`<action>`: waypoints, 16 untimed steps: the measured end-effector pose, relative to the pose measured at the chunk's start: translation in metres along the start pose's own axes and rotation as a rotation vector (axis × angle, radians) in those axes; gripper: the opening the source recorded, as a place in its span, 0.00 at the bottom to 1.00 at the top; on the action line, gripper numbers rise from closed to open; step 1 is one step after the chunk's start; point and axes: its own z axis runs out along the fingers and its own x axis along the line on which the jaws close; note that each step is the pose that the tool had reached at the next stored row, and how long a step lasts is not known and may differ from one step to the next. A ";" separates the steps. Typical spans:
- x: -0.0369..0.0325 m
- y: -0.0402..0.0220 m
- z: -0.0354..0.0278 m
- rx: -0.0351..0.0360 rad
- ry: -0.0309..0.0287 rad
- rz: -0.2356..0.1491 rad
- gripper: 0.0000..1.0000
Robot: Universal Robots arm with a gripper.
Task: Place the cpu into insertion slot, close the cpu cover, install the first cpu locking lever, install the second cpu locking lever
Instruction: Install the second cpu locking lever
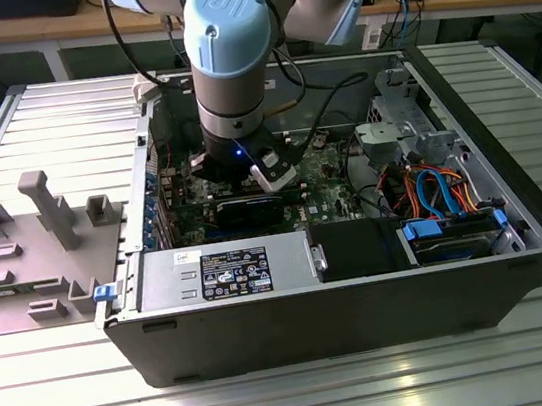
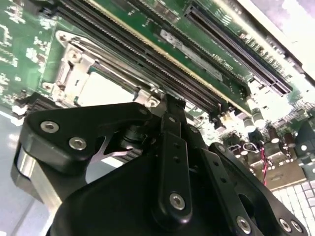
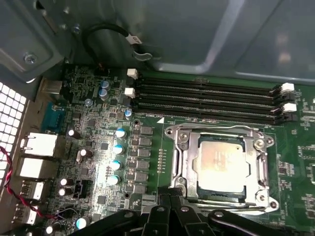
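The cpu (image 3: 220,162), a dull silver square, lies in the insertion slot (image 3: 183,162) on the green board. The cpu cover (image 3: 256,164), a thin silvery frame, lies flat around it. In the second wrist view the cpu (image 2: 106,91) shows bright inside the cover (image 2: 74,69). My gripper (image 3: 170,195) is shut, and its tips touch the socket's corner by the metal rim; in the second wrist view the gripper (image 2: 170,102) meets the same edge. I cannot tell whether a lever wire is pinched between the tips. In the exterior view the arm (image 1: 230,88) reaches down into the open computer case.
Long black memory slots (image 3: 206,96) run just beyond the socket. A row of capacitors (image 3: 118,157) stands beside it. A black expansion card (image 1: 252,209), the power supply (image 1: 225,270) and a drive cage with cables (image 1: 431,191) crowd the case. A grey fixture (image 1: 42,225) stands at the exterior view's left.
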 end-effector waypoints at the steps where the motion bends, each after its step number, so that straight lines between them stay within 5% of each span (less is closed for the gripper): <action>1: -0.0024 0.0002 -0.0005 -0.0001 0.0011 0.000 0.11; 10: -0.0273 0.0069 0.0008 0.0012 0.0225 0.006 0.11; 13: -0.0306 0.0119 0.0024 0.0175 0.0259 0.008 0.11; 16: -0.0324 0.0177 0.0040 0.0515 0.0296 0.009 0.11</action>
